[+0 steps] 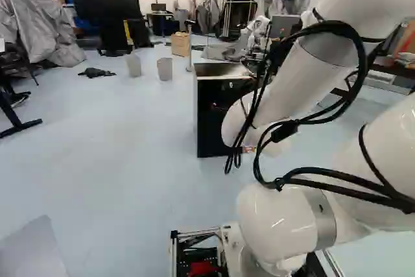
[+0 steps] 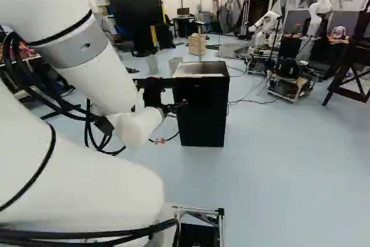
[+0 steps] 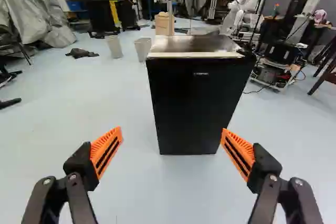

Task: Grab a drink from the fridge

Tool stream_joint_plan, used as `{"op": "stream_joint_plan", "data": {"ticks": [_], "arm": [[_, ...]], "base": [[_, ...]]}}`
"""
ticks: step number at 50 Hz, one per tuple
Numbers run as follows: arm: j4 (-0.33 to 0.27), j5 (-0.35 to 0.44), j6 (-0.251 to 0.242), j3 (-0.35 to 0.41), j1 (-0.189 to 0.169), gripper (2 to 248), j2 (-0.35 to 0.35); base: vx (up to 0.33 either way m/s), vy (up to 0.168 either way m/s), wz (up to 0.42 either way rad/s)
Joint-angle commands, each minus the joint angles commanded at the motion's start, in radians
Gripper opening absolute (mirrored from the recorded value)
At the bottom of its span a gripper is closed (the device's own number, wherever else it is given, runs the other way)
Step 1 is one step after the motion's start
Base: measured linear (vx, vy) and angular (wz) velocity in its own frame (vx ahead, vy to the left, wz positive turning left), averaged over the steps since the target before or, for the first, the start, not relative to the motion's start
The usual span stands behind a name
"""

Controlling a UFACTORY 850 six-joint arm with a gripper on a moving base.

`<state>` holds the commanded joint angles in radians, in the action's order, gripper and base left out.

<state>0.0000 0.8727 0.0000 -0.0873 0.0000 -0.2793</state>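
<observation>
Black fridge upright, long axis vertical, door side facing claw; claw spread wide, gripping nothing.

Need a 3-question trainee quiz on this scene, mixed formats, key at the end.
1. True or false: the door of the boxy black fridge with a silver metal top is shut.
2. Multiple choice: the black two-fingered gripper with orange pads is:
A) closed on a bottle
B) open, gripping nothing
C) clamped on the fridge's top edge
3. Fill in: on the floor farther off than the fridge stand ____ pale, tapered bins.

Key: 1 true; 2 B; 3 two
</observation>
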Motion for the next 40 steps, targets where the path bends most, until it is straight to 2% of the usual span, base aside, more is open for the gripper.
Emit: {"op": "stream_joint_plan", "data": {"ticks": [21, 40], "arm": [[0.000, 0.000, 0.000, 0.000, 0.000, 247, 0.000], [0.000, 0.000, 0.000, 0.000, 0.000, 247, 0.000]], "base": [[0.015, 0.000, -0.001], [0.116, 0.002, -0.012]]}}
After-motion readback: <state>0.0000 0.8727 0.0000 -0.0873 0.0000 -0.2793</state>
